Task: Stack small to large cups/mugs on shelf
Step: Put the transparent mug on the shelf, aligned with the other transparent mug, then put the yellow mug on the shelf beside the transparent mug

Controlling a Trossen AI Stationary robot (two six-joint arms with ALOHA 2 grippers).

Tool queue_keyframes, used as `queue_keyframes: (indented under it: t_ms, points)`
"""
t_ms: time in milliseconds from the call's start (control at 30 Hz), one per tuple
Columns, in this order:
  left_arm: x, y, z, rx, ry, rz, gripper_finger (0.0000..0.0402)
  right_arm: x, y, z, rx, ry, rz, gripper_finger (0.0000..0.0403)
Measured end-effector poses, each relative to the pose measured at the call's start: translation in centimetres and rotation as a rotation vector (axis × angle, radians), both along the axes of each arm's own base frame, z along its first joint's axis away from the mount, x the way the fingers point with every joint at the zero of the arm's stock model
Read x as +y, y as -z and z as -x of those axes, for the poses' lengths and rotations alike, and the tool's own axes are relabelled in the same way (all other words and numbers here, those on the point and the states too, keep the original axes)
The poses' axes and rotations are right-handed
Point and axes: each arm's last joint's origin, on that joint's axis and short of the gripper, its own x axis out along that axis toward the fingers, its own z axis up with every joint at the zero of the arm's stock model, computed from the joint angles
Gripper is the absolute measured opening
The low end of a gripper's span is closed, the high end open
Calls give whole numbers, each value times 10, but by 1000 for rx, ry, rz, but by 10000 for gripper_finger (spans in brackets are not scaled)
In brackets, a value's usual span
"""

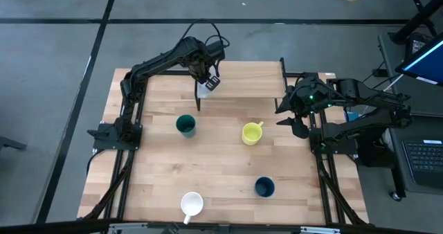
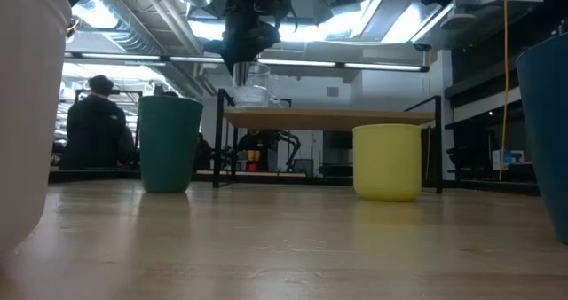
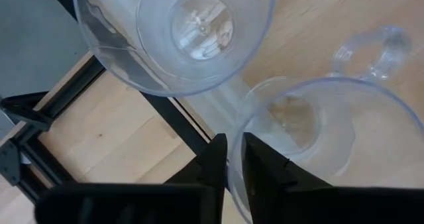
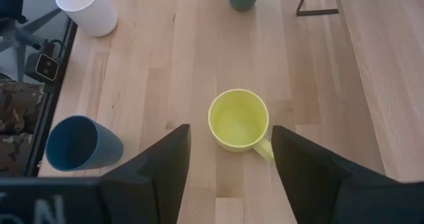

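From above: left claw (image 1: 208,80) over the shelf (image 1: 256,78) edge, letting go of a clear cup (image 1: 205,88). Right claw (image 1: 294,116) waiting half open by the worktop (image 1: 221,172) side, holding nothing

From low down: clear cup (image 2: 251,94) standing up straight on the shelf (image 2: 355,118), mouth up, long way up and down

From the left wrist: fingers (image 3: 215,161) just opening around the rim of one clear cup (image 3: 331,138), second clear cup (image 3: 173,32) just beside. Best to open the fingers, leave the cup on the shelf and back away

Even overhead light falls on the table (image 1: 228,172), with soft, short shadows. Low view: ceiling lights glare and the white mug (image 2: 27,114) is blurred. Glare spots mark the clear cup (image 3: 175,32).
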Motion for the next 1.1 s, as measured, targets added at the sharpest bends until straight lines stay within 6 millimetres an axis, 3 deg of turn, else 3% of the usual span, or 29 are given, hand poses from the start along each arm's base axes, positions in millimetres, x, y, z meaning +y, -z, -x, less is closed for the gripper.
queue_keyframes:
  t_ms: [200, 500, 667, 833, 1100]
  points:
    - [0, -5, 0, -18, -1, -9, 56, 0, 0, 0, 0, 0, 0, 213]
    - [-3, -48, 5, -176, 3, -95, 80, 0, 0, 0, 1, 0, 0, 213]
    - [-13, -67, 21, -220, 10, -112, 82, 0, 0, 0, 1, 0, 0, 213]
    - [-48, -95, 33, -308, 100, -121, 79, 0, 0, 0, 3, 22, -21, 213]
    - [-132, -116, 47, -343, 352, -188, 78, 0, 1, 1, 17, 64, -59, 213]
